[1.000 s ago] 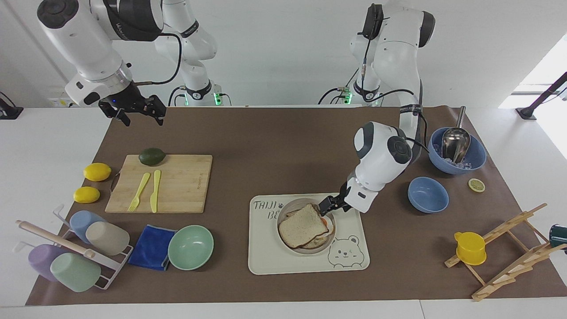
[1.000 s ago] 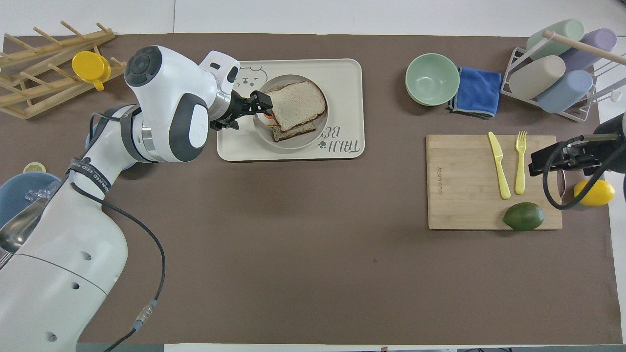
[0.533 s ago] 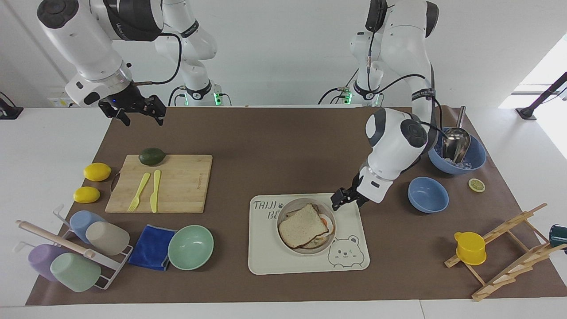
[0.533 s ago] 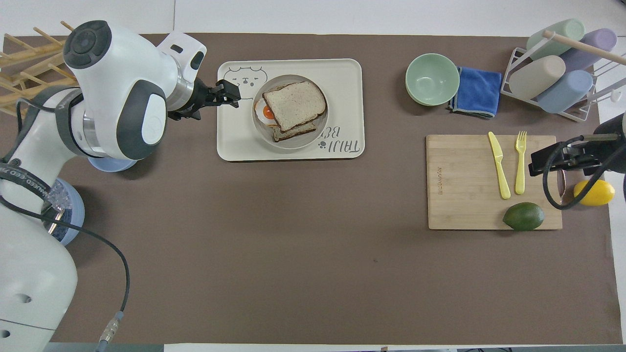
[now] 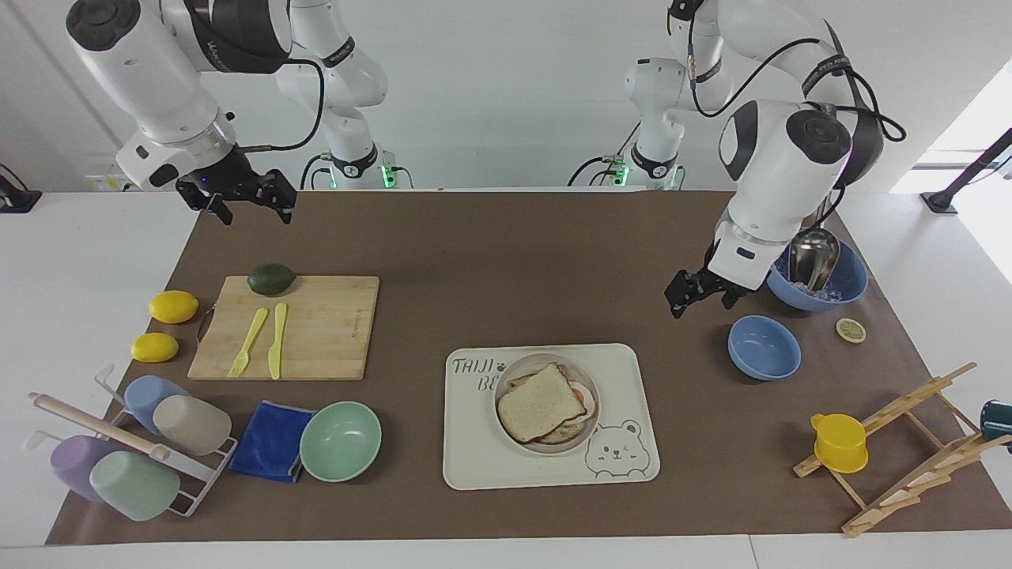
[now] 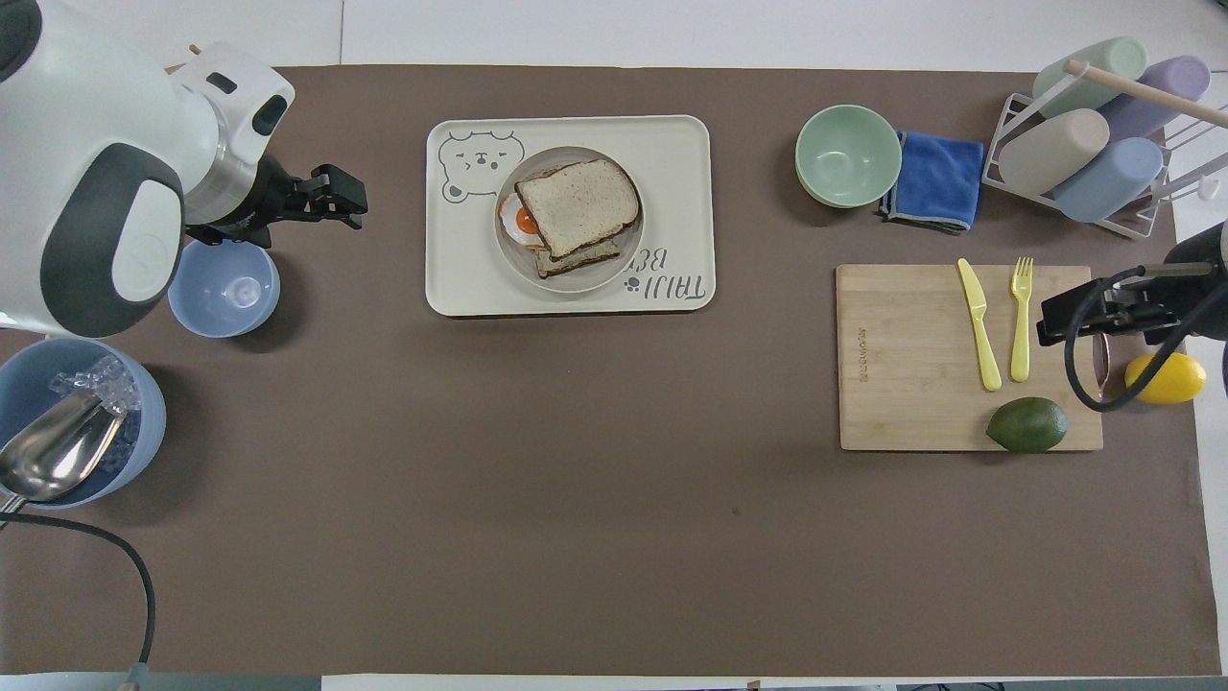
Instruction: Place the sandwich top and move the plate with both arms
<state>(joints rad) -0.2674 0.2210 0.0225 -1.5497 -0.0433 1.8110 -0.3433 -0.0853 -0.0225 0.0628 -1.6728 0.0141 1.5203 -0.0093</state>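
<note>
The sandwich top (image 5: 541,403) lies on the slice with the fried egg (image 5: 583,395) in the round plate (image 5: 553,448). The plate stands on the bear tray (image 5: 474,454). In the overhead view the sandwich top (image 6: 578,200) covers most of the plate (image 6: 576,284), and the egg (image 6: 523,221) peeks out at one side. My left gripper (image 5: 697,299) is open and empty. It is raised over the mat between the tray and the small blue bowl, and it also shows in the overhead view (image 6: 338,196). My right gripper (image 5: 251,207) waits open, high over the mat's corner near the cutting board.
A small blue bowl (image 5: 763,346) and a large blue bowl with ice and a scoop (image 5: 814,269) stand at the left arm's end. A mint bowl (image 5: 340,440), a blue cloth (image 5: 271,441), a cup rack (image 5: 126,442) and a cutting board (image 5: 316,328) with cutlery and an avocado are at the right arm's end.
My left gripper has drawn back from the bread slice on the plate, rising and moving toward its own end of the table. The bread stays on the plate. The right arm has not moved.
</note>
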